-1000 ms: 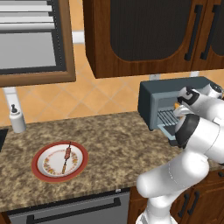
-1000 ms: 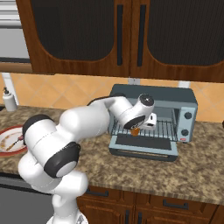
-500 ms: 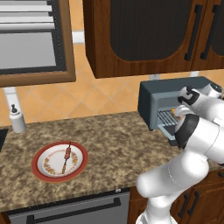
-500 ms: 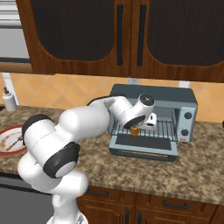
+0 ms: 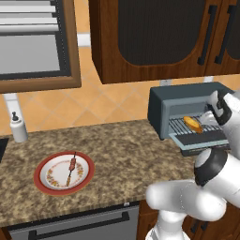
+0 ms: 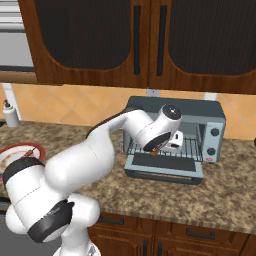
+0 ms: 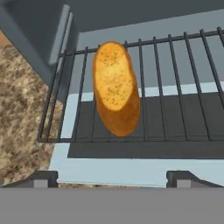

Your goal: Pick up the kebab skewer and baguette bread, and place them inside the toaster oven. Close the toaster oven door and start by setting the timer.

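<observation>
The baguette bread (image 7: pixel 116 87) lies on the wire rack (image 7: pixel 183 87) inside the toaster oven (image 5: pixel 173 101), near the rack's left side and free of my fingers. My gripper (image 7: pixel 113 179) hovers just in front of it, open, with both tips spread wide. From the right the gripper (image 6: pixel 172 142) sits in the oven's mouth, above the toaster oven door (image 6: pixel 165 172), which lies folded down flat. The bread (image 5: pixel 192 124) shows orange on the rack. The kebab skewer (image 5: pixel 71 168) rests on a red-rimmed plate (image 5: pixel 47 180) far to the left on the counter.
The oven's knobs (image 6: pixel 215 132) line its right side. A white soap bottle (image 5: pixel 18 129) stands at the counter's back left. Dark wood cabinets (image 6: pixel 150 40) hang low over the oven. Granite counter (image 5: pixel 126 150) stretches between plate and oven.
</observation>
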Tool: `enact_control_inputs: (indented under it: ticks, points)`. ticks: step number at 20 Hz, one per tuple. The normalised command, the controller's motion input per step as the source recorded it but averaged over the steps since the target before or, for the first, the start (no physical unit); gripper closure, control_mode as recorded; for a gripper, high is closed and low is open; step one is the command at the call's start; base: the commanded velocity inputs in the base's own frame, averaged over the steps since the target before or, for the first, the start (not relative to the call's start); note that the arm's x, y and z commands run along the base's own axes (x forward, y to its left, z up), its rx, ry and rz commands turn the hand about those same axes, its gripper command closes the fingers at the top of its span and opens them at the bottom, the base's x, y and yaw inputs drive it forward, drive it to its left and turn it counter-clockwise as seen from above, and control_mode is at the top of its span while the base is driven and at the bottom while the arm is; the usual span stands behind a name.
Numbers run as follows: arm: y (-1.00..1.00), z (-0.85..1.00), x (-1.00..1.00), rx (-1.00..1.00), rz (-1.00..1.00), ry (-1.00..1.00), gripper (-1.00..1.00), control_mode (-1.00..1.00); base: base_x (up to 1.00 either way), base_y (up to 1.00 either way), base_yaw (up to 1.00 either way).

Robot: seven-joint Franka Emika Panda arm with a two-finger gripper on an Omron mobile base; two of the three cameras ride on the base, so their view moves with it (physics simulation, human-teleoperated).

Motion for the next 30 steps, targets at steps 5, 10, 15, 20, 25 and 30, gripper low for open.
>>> enact_control_inputs:
  ticks: [5, 10, 15, 20, 25, 30]
  points:
    - [0.77, 0.47, -0.81, 0.0, -0.13, 0.12, -1.0, -1.0, 0.0, 0.0, 0.0]
    - [0.95, 0.32, -0.54, 0.0, -0.05, 0.13, -1.0, -1.0, 0.0, 0.0, 0.0]
    - [1.0, 0.12, -0.19, 0.0, -0.03, 0.07, -1.0, -1.0, 0.0, 0.0, 0.0]
    - [0.98, 0.08, 0.0, 0.0, -0.02, 0.08, -1.0, -1.0, 0.0, 0.0, 0.0]
    - [0.99, 0.01, 0.03, 0.0, -0.01, 0.09, -1.0, -1.0, 0.0, 0.0, 0.0]
    - [1.0, -0.04, 0.01, 0.0, 0.0, 0.04, -1.0, -1.0, 0.0, 0.0, 0.0]
